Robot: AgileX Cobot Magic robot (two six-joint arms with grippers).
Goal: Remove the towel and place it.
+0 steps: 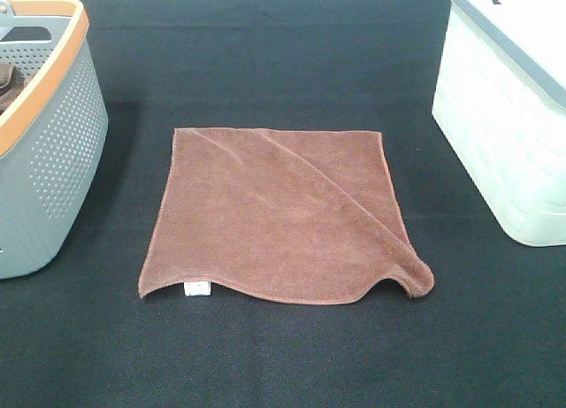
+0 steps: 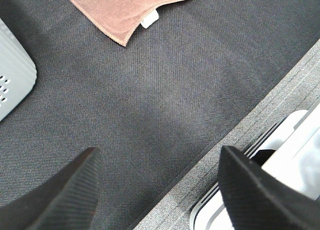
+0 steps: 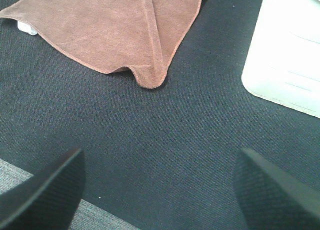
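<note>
Both grippers, left gripper (image 2: 157, 182) and right gripper (image 3: 160, 187), hang spread wide, empty, near the towel (image 1: 279, 215).

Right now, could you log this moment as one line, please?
towel: flat on mat, one corner rumpled | left gripper: open, empty | right gripper: open, empty

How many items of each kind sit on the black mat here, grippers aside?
Towels: 1, the towel, spread out
Baskets: 1, the grey basket, orange rim
Bins: 1, the white bin
Darker cloth inside the basket: 1, barely visible
Total: 4
</note>
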